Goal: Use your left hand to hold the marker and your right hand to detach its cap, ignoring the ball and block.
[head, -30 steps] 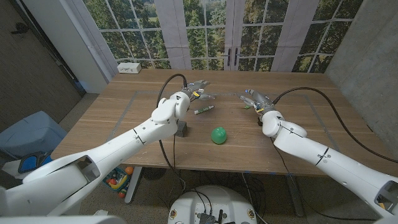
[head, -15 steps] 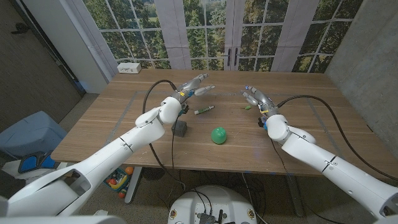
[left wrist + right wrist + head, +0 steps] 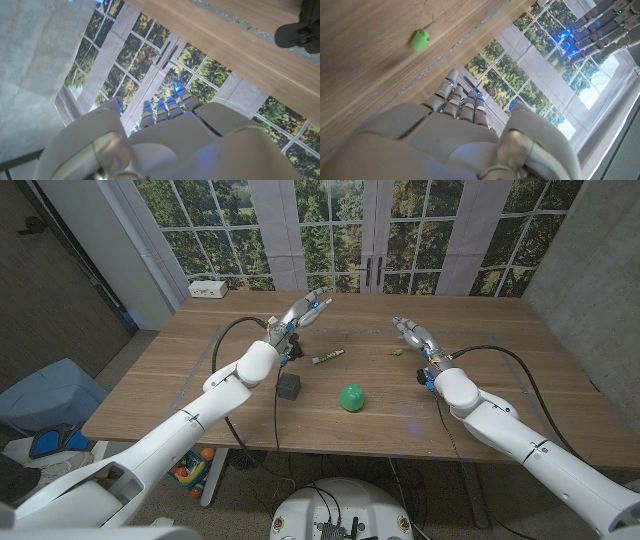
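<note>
The marker (image 3: 327, 358) lies on the table between my hands, with nothing touching it. Its small green cap (image 3: 397, 352) lies apart from it, near my right hand (image 3: 412, 335); the right wrist view shows the cap (image 3: 420, 40) alone on the wood beyond my right hand (image 3: 460, 130). My left hand (image 3: 303, 312) is held above the table, back and to the left of the marker, fingers stretched out and empty. My right hand's fingers are also straight and hold nothing. My left hand (image 3: 165, 130) points at the windows in its own wrist view.
A green ball (image 3: 351, 397) sits in front of the marker and a dark block (image 3: 289, 386) to the ball's left, beside my left forearm. A white box (image 3: 208, 289) stands at the far left corner. Cables trail from both wrists.
My left hand has risen, away from the marker. My right hand's fingers have straightened. The marker and cap have not moved.
</note>
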